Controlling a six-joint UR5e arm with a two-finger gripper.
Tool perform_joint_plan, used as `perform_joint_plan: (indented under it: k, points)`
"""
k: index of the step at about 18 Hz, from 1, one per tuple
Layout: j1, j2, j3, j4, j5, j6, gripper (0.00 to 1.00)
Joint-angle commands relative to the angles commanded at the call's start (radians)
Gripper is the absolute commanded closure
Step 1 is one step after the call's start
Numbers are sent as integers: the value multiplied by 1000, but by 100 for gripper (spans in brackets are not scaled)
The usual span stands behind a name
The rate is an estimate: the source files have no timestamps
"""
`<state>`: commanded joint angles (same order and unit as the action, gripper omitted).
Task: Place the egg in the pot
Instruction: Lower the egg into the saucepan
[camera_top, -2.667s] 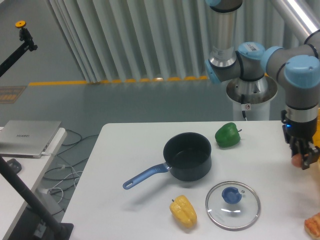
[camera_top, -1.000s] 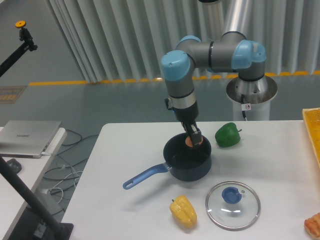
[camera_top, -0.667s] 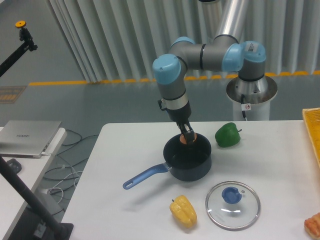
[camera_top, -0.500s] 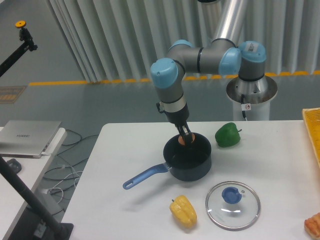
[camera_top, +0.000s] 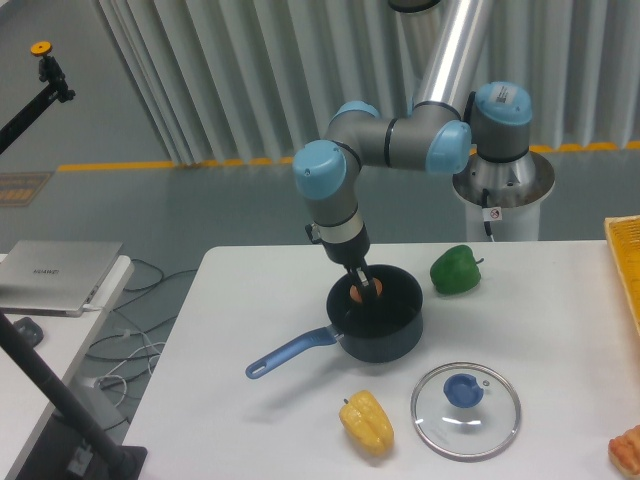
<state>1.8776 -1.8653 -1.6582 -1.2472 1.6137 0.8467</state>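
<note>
Watch the release: the egg (camera_top: 358, 293) hangs over the pot (camera_top: 376, 312) toward its 10 o'clock rim, so letting go from this height could crack it or bounce it out. The gripper (camera_top: 362, 290) leans in from 11 o'clock, fingers closed narrowly and pinching the egg. The glass lid (camera_top: 466, 397) lies at the pot's 5 o'clock, the green pepper (camera_top: 456, 270) at 2 o'clock.

Pot (camera_top: 377, 318) mid-tabletop (camera_top: 260, 300), handle out to the front-left. Gripper (camera_top: 363, 291) down inside the rim with the egg (camera_top: 357, 293). Green pepper (camera_top: 456, 270) just right, behind. Glass lid (camera_top: 466, 410) front-right. Yellow pepper (camera_top: 367, 422) in front, left of lid. Laptop (camera_top: 58, 274) far left, off tabletop.
</note>
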Motion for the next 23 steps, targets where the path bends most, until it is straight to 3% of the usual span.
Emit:
perform_joint_plan:
  k: [8, 23]
  points:
    - [6, -32, -3, 58, 2, 11, 62]
    - [11, -32, -41, 69, 3, 38, 63]
